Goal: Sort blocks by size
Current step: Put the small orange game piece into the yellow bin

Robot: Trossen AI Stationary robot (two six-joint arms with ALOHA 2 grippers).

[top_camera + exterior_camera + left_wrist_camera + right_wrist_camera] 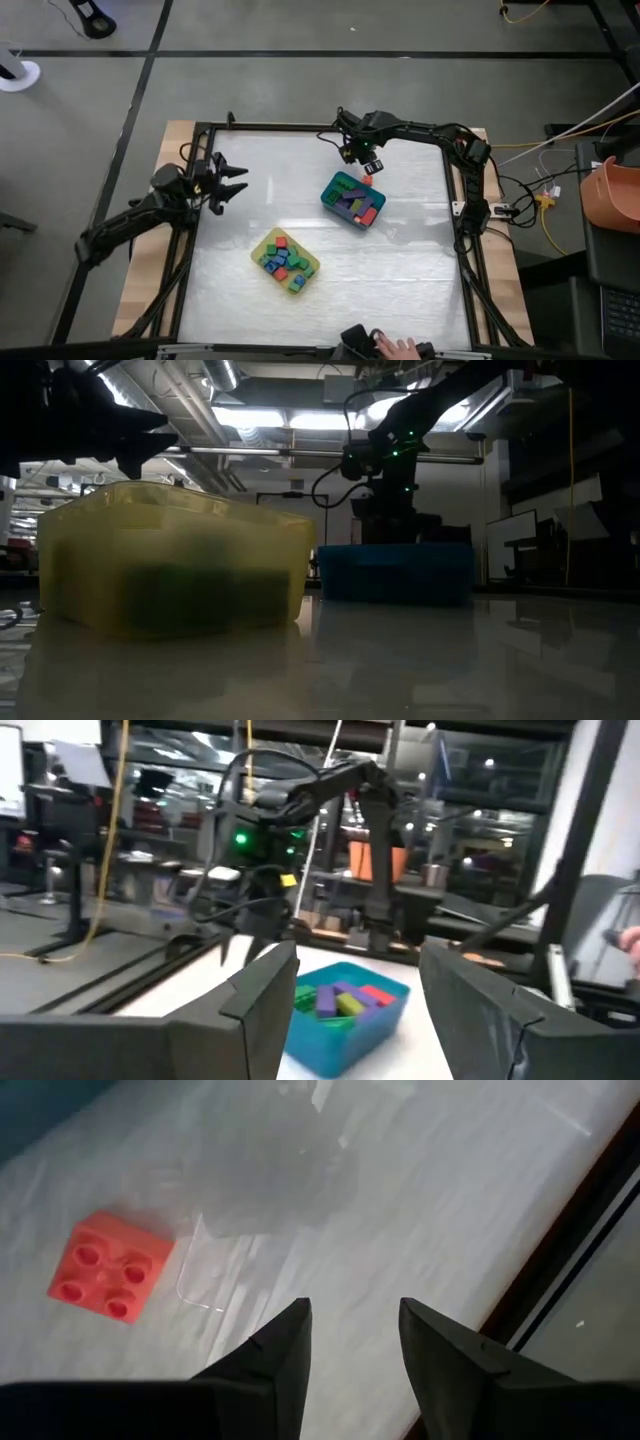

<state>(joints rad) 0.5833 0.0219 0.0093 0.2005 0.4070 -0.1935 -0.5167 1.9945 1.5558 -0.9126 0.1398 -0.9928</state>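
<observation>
Right jaws [352,1342] are parted and empty, a red block [110,1266] on the bench just beside them. Left jaws [355,1010] are released, facing the teal tray [345,1020] of mixed blocks.

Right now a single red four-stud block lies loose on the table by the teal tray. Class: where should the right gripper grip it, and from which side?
Grip the red block across two opposite flat side walls, coming straight down from above. It lies flat, studs up, apart from the teal tray, so its sides look free. The right gripper is open beside it, empty.
</observation>
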